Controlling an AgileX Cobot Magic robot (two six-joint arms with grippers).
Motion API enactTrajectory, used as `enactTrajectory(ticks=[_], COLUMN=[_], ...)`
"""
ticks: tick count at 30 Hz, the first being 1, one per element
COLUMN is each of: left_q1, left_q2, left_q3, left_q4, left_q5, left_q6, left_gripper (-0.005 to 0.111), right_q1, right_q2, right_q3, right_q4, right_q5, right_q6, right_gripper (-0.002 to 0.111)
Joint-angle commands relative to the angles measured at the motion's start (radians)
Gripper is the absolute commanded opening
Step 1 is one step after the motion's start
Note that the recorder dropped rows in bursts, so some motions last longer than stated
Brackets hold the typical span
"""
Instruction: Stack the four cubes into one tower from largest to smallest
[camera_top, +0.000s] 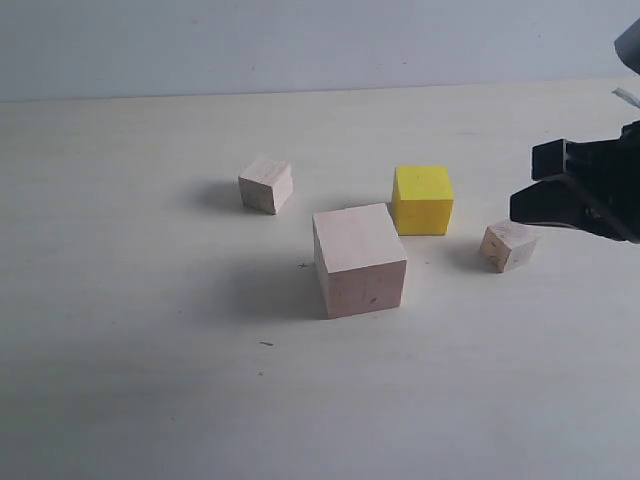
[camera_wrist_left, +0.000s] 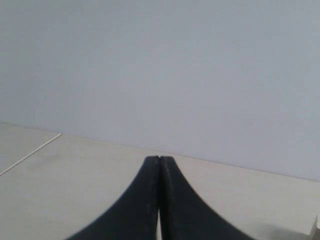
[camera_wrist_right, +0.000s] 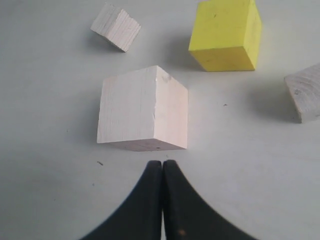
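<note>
While the left pincer (camera_wrist_left: 159, 159) and right pincer (camera_wrist_right: 162, 162) are closed empty, the large pale cube (camera_top: 358, 260) sits on the table (camera_top: 150, 380); right of it a small cube (camera_top: 508, 245), behind-right the yellow cube (camera_top: 421, 200), behind-left another small cube (camera_top: 266, 184).

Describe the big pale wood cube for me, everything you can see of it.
The big pale wood cube is the largest block here, unpainted light wood with faint grain and a few small dark specks low on its near face. It sits flat on the table, near the middle, turned slightly askew. In the exterior view the yellow cube stands close behind it to the right, a gap between them. Only the table touches it; its top is bare.
</note>
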Motion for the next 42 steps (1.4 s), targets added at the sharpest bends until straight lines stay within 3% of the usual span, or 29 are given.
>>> enactTrajectory(ticks=[1, 7, 15, 25, 36, 42], left_q1=[-0.058, -0.14, -0.284, -0.575, -0.601, -0.601], left_q2=[0.039, 0.15, 0.416, 0.687, 0.711, 0.754], left_q3=[-0.052, -0.202, -0.386, -0.511, -0.518, -0.518], left_q4=[-0.001, 0.042, 0.032, 0.023, 0.023, 0.023], left_q5=[-0.024, -0.012, 0.152, 0.217, 0.013, 0.009], left_q6=[-0.021, -0.021, -0.021, -0.021, -0.039, -0.141], left_gripper=[0.0, 0.0, 0.0, 0.0, 0.0, 0.0], right_q1=[0.003, 0.003, 0.003, 0.003, 0.003, 0.003], right_q2=[0.022, 0.03, 0.032, 0.032, 0.032, 0.032], right_q3=[-0.007, -0.007, -0.007, -0.007, -0.007, -0.007], right_q4=[-0.003, -0.003, -0.003, -0.003, -0.027, -0.039], right_q5=[-0.004, -0.002, -0.006, -0.003, -0.012, -0.046], right_q6=[-0.012, -0.012, -0.012, -0.012, -0.012, -0.012], right_gripper=[0.0, 0.0, 0.0, 0.0, 0.0, 0.0])
